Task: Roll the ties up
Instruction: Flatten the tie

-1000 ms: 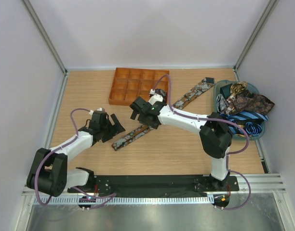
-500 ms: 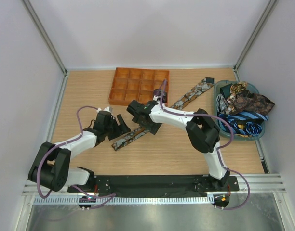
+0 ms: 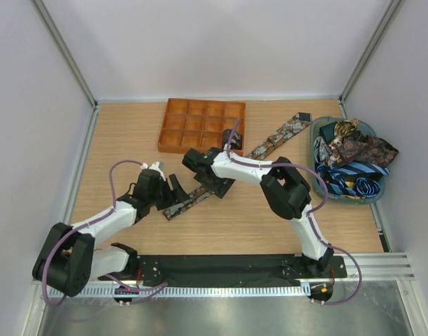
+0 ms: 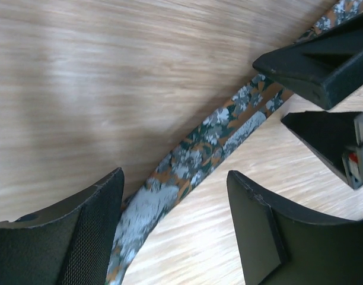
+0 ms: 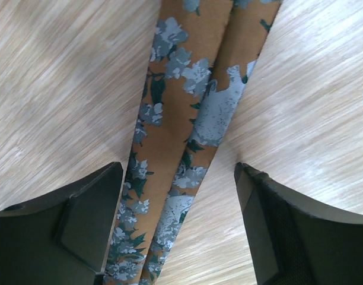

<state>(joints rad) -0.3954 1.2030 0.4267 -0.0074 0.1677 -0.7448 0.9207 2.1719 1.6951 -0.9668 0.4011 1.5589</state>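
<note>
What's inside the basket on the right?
In the basket, brown patterned ties lie heaped on top, with blue striped ties at the near side. Anything beneath them, and the basket's floor, is covered.
</note>
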